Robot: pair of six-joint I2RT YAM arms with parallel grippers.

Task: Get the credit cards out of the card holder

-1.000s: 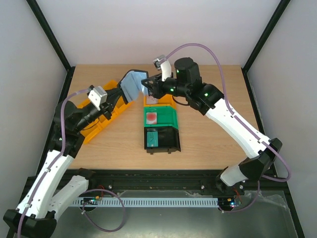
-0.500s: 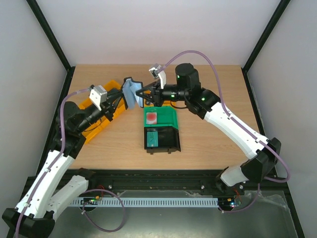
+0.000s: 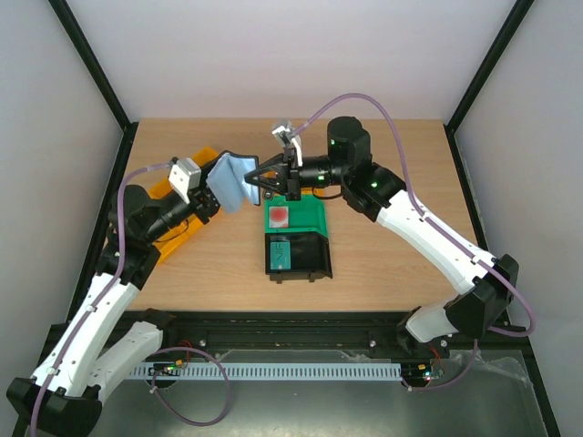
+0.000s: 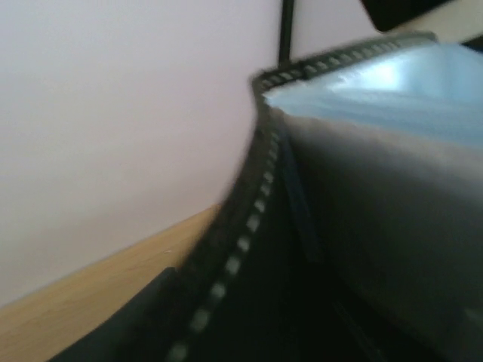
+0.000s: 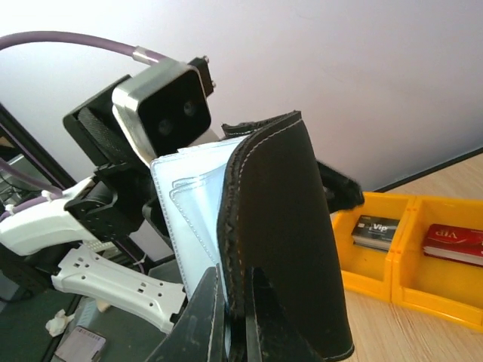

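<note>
The card holder (image 3: 234,179), a black bifold wallet with blue-grey lining, hangs in the air between both grippers, partly open. My left gripper (image 3: 214,189) is shut on its left half. The left wrist view shows only its stitched edge and lining (image 4: 362,151), blurred, at close range. My right gripper (image 5: 235,277) is shut on the black flap (image 5: 287,226). It also shows in the top view (image 3: 272,178). The lining pockets (image 5: 192,219) that show hold no card. A red credit card (image 5: 455,243) and a dark "Vip" card (image 5: 375,230) lie in yellow bins.
A green bin (image 3: 314,218) holds a pale card with a red spot (image 3: 279,216). In front of it a black bin (image 3: 314,258) holds a teal card (image 3: 281,253). A yellow bin (image 3: 173,232) lies under my left arm. More yellow bins (image 5: 407,283) sit behind.
Both grippers have shifted left and slightly toward the front with the wallet. The wallet has turned, so its blue-grey lining faces up and left again.
</note>
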